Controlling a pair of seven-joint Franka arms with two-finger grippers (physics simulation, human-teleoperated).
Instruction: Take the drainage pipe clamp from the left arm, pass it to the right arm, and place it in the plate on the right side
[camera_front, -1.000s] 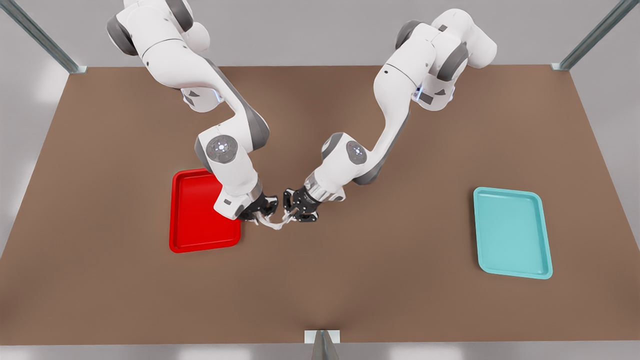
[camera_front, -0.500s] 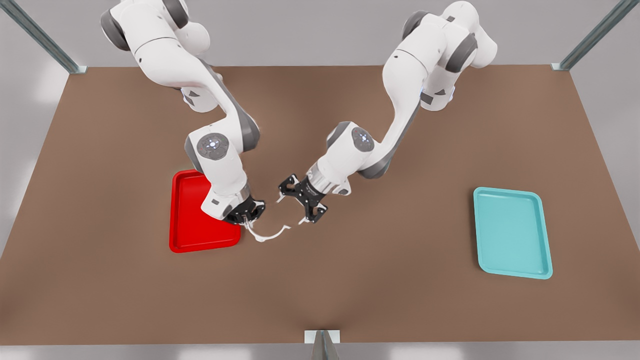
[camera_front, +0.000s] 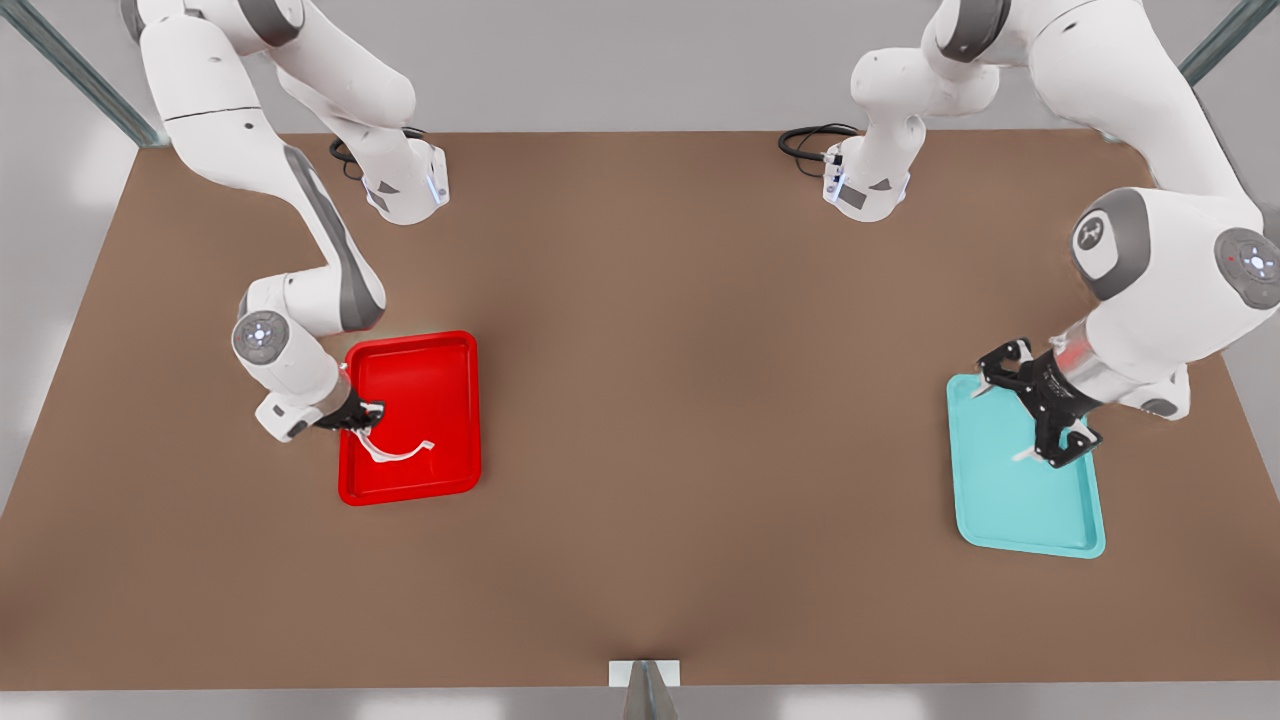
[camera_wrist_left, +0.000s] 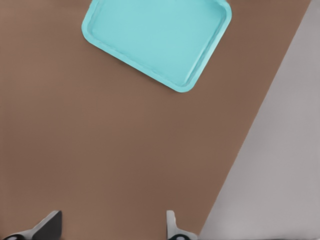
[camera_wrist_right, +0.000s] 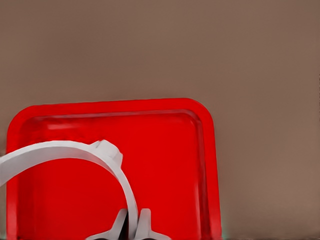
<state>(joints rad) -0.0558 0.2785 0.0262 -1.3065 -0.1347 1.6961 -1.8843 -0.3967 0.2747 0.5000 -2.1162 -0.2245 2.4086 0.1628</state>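
The drainage pipe clamp (camera_front: 400, 452) is a thin white arc held over the red plate (camera_front: 425, 375) at the front view's left. My right gripper (camera_front: 365, 420) is shut on one end of it, at the plate's outer edge. In the right wrist view the clamp (camera_wrist_right: 75, 150) curves away from the closed fingertips (camera_wrist_right: 120, 225), with the plate (camera_wrist_right: 165, 165) beneath; I cannot tell whether the clamp touches it. My left gripper (camera_front: 1000, 425) stands open and empty over the teal tray at the front view's right. Its fingers (camera_wrist_left: 172, 227) are spread wide.
The teal tray (camera_front: 1025, 490) lies near the table's edge at the front view's right, and the left wrist view shows it too (camera_wrist_left: 155, 35). Brown tabletop (camera_front: 700, 400) stretches between the two trays. Metal frame posts (camera_front: 90, 85) stand at the far corners.
The left gripper opened, let go of the clamp and drew back over the teal tray. The right gripper carried the clamp from the table's middle to over the red plate.
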